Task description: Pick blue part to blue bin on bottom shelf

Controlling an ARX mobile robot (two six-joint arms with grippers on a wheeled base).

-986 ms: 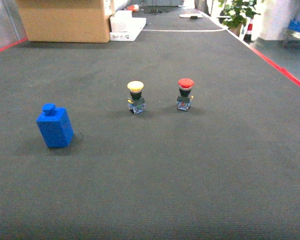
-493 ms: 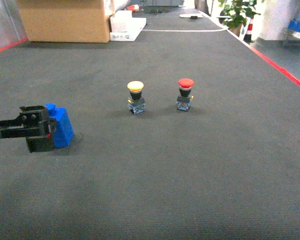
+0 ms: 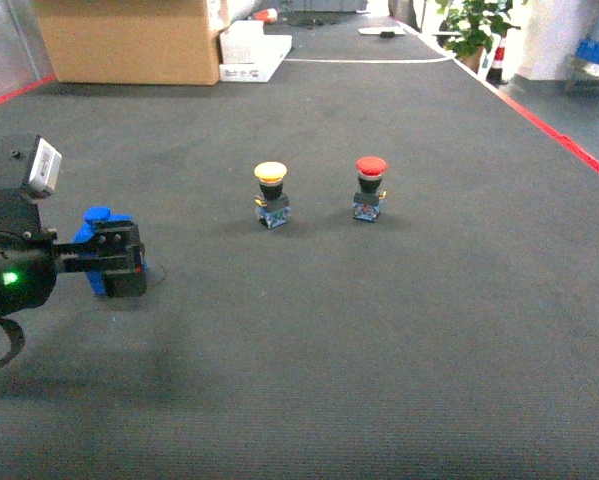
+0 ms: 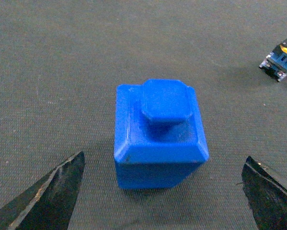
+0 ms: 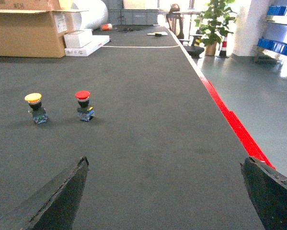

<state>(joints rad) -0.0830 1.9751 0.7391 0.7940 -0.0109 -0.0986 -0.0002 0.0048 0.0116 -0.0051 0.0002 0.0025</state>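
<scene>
The blue part [image 4: 158, 136], a blue block with a raised cap on top, stands upright on the dark carpet. My left gripper [image 4: 165, 156] is open, its fingers wide on either side of the part and not touching it. In the head view the left gripper [image 3: 122, 262] covers most of the blue part [image 3: 96, 220] at the left. My right gripper [image 5: 165, 160] is open over bare carpet, holding nothing, and is out of the head view. Blue crates on a rack [image 5: 279, 10] show far right, too small to tell if one is the blue bin or which level is the bottom shelf.
A yellow push button [image 3: 270, 193] and a red push button [image 3: 370, 186] stand mid-carpet. A cardboard box [image 3: 129, 40] and white boxes [image 3: 254, 50] sit at the back left. A red floor line [image 3: 569, 140] borders the carpet on the right, near a potted plant [image 3: 471, 25].
My left arm has come into the head view from the left and advanced to the right, so its open gripper now hides most of the blue part. The part and buttons have not moved.
</scene>
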